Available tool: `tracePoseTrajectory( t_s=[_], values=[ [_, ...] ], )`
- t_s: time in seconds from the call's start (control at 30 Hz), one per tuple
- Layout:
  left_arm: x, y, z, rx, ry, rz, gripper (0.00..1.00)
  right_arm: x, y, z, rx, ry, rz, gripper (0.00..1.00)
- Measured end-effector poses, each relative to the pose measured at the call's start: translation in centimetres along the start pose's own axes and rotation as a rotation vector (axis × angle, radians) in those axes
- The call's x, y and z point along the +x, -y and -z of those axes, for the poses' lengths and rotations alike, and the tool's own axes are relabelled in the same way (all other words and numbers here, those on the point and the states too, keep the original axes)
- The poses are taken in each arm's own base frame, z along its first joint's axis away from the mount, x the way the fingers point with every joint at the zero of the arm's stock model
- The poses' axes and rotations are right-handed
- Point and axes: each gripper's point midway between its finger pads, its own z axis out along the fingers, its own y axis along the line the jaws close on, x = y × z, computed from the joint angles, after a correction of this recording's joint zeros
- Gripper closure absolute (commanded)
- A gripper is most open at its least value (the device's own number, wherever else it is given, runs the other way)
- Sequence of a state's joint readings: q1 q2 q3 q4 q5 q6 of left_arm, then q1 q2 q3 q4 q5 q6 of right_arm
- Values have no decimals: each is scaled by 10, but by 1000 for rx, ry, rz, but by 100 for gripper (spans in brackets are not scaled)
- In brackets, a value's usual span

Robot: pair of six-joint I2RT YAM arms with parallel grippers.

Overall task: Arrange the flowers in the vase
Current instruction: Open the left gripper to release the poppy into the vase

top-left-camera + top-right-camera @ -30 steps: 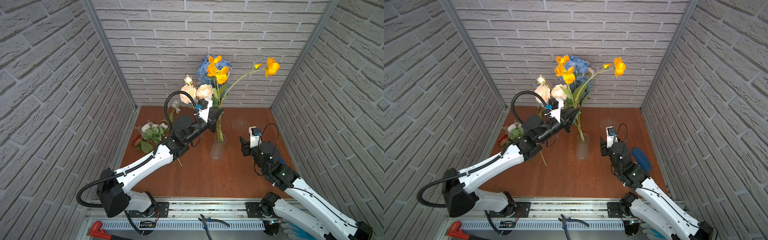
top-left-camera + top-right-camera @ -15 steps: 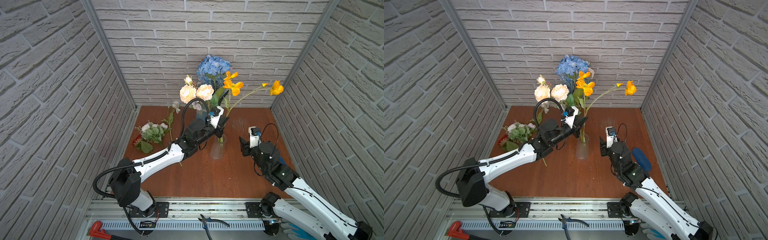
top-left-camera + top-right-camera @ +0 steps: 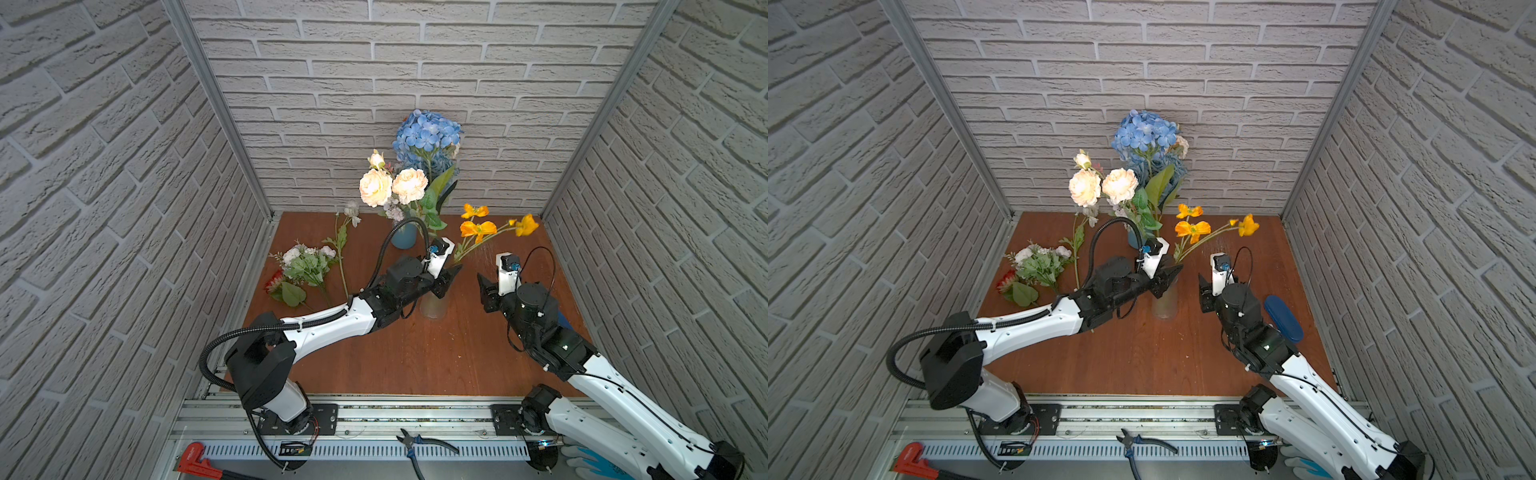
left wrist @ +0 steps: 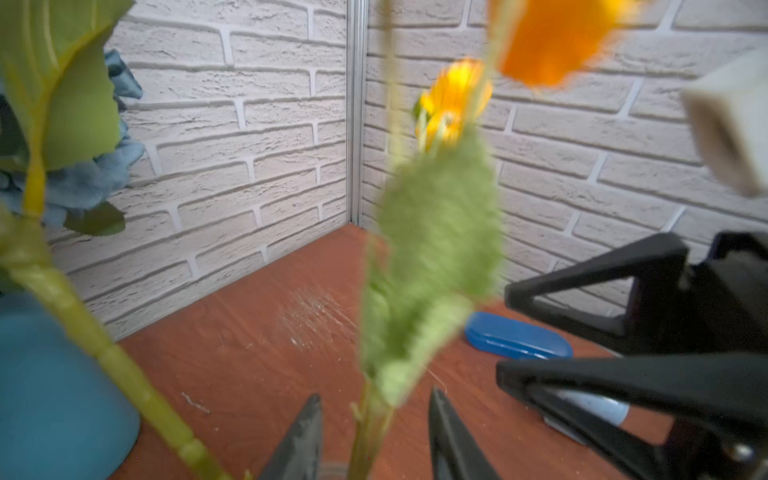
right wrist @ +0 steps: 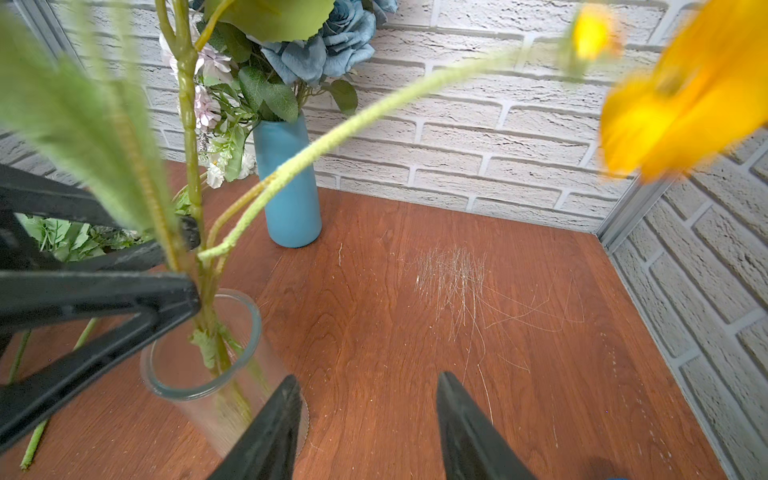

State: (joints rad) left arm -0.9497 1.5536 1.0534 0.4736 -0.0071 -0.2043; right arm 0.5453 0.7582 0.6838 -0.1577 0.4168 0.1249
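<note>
The poppies [image 3: 478,228] stand with their stem in the glass vase [image 3: 433,306] near the middle of the desk [image 3: 415,357], and their orange heads lean out to the right. The hydrangea [image 3: 426,133] rises above them. In the right wrist view its thick stem goes down into the same vase. The left fingers [image 4: 305,436] are spread just above the vase rim, one on each side of the poppy stem, with a gap between stem and fingers. The right fingers [image 5: 270,428] are spread too, with nothing between them. They hover well above the desk just right of the glass vase. A blue vase [image 3: 404,237] stands behind, near the back wall, and holds peach blooms [image 3: 395,187], blue roses [image 5: 332,37] and small lilac blossoms. A white-and-green bunch [image 3: 307,266], a red flower [image 3: 274,283] and a single long stem [image 3: 341,257] lie on the left of the desk. A blue case [image 3: 1283,318] lies beside the right arm.
</note>
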Motion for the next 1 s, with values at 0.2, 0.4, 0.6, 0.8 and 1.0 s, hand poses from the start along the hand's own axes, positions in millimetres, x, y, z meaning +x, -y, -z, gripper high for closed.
tracePoseTrajectory(
  t_s=[0.2, 0.4, 0.6, 0.8, 1.0],
  values=[
    [-4, 6, 6, 0, 1, 26, 2, -1, -1, 1, -9, 4, -5, 31],
    [-31, 15, 42, 17, 28, 58, 2, -3, -1, 4, -14, 9, -60, 0],
    [-59, 14, 91, 14, 69, 109, 2, -3, -11, 2, -62, -32, -87, 1],
    [-28, -9, 131, -94, -6, 171, 2, -16, -35, 7, -194, -65, -92, 11],
    [19, -85, 176, -368, -65, 304, 2, -12, -62, 16, -297, -135, -85, 20]
  ],
)
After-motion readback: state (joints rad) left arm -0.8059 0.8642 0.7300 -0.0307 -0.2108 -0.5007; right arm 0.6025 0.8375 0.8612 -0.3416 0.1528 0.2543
